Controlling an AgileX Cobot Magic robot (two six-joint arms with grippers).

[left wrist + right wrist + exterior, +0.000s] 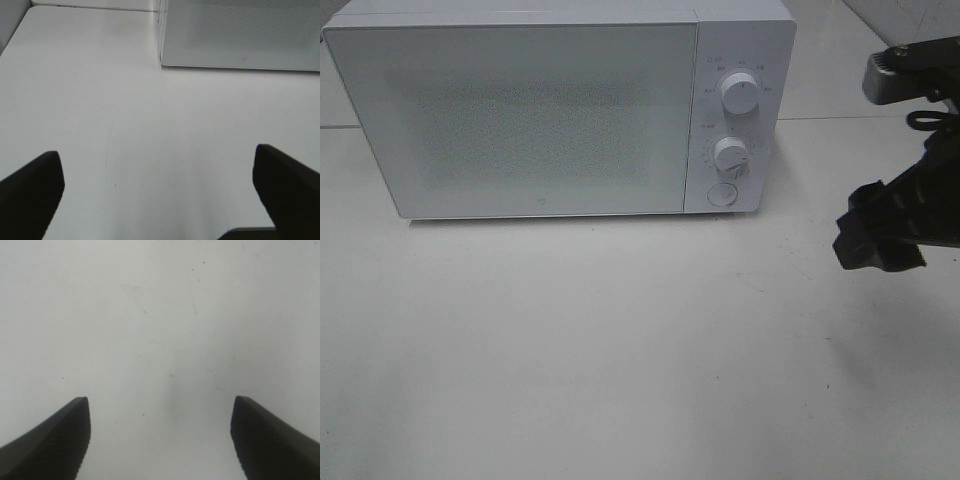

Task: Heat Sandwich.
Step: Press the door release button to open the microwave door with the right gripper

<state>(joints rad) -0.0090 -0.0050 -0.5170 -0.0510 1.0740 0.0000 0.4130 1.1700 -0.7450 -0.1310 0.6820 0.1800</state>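
- Squarely along the far edge of the worktop (620, 350): a white microwave (550, 25), taking up the far left and middle.
- Door (515, 115) closed flat, with a grey speckled pane too clouded to show the inside.
- Beside the door, toward the worktop's right edge: a narrow control panel (765, 150) with an upper knob (738, 93), a lower knob (731, 153) and a round button (721, 194) beneath them, stacked in one column.
- Sandwich: cannot tell where, out of sight in all three views, and the closed door blocks any look into the oven.
- Right gripper (878, 242): black, hanging above the worktop by its right edge, near the control panel but apart from it, tilted downward.
- From the right wrist camera: both dark fingers (55, 440) spread wide, with only bare, lightly scratched white surface between them; released, grasping nothing.
- Left gripper (156, 151): outside the high view, seen only by its own wrist camera; fingers (30, 192) spread far apart over bare worktop, released and empty.
- Ahead of the left gripper, well apart: the microwave's lower front corner on the hinge side, with the worktop's left edge and far left corner showing past it.
- Between either gripper and the microwave front: open white surface, faint scuffs and one thin curved scratch.
- In the way of any reach into the oven: the closed door alone.
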